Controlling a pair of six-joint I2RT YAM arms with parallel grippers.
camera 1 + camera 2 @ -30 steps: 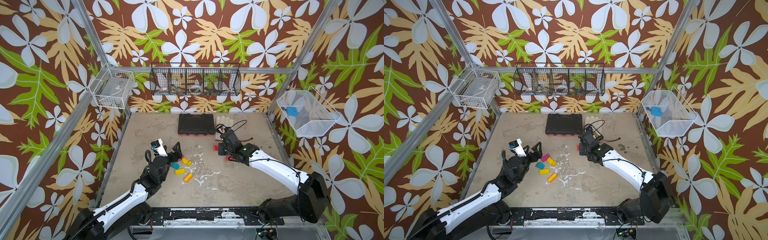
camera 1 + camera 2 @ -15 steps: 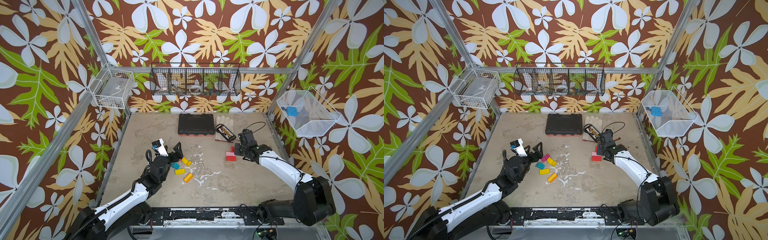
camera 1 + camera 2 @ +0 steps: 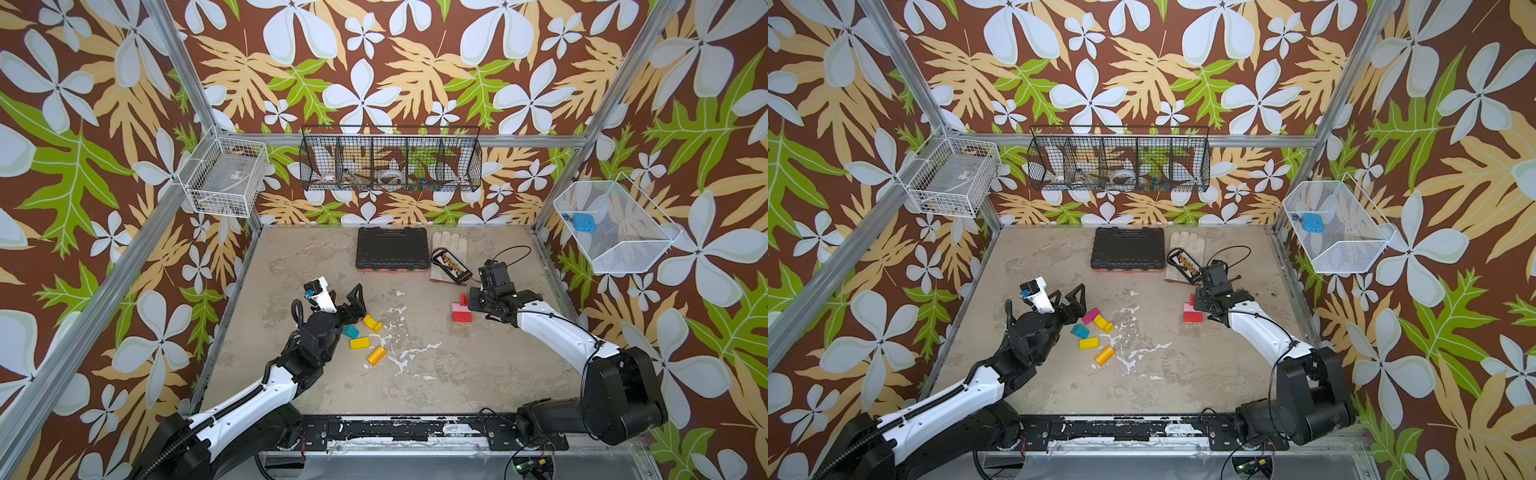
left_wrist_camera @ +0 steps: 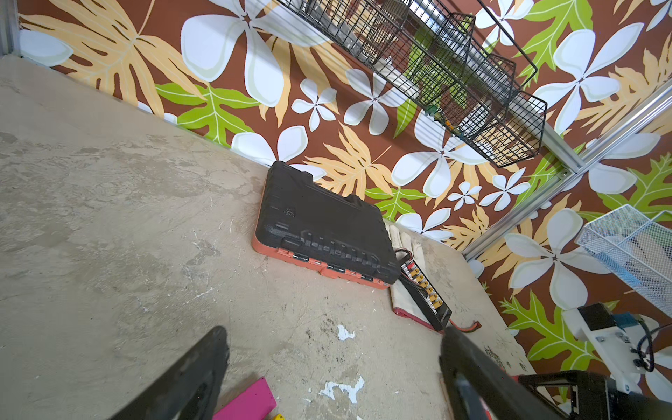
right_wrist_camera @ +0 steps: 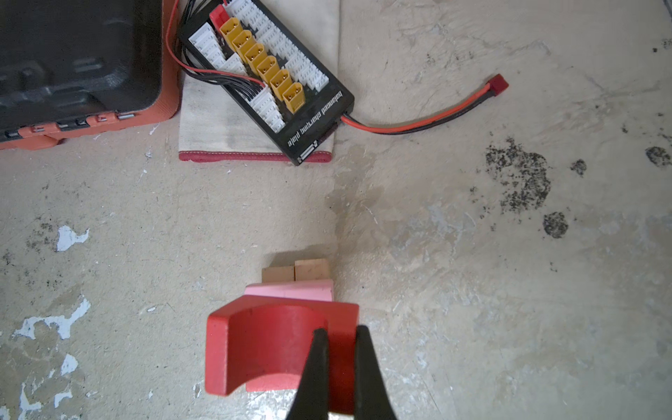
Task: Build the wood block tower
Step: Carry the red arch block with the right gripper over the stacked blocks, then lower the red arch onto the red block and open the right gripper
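Just above pink block (image 5: 291,291) — perhaps touching — red arch (image 5: 262,342) clamped in right pincer (image 5: 342,331), left pincer (image 3: 1067,296) apart.

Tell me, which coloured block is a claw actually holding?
The red arch, pinched in the right gripper near the pink block. The yellow brick, teal block and magenta block lie loose on the table.

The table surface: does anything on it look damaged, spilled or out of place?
Yes. The table is chipped to white flakes near the middle, beside the loose blocks. Dark specks like spilled grit lie toward its right side. A charging board rests askew on a glove by the black case.
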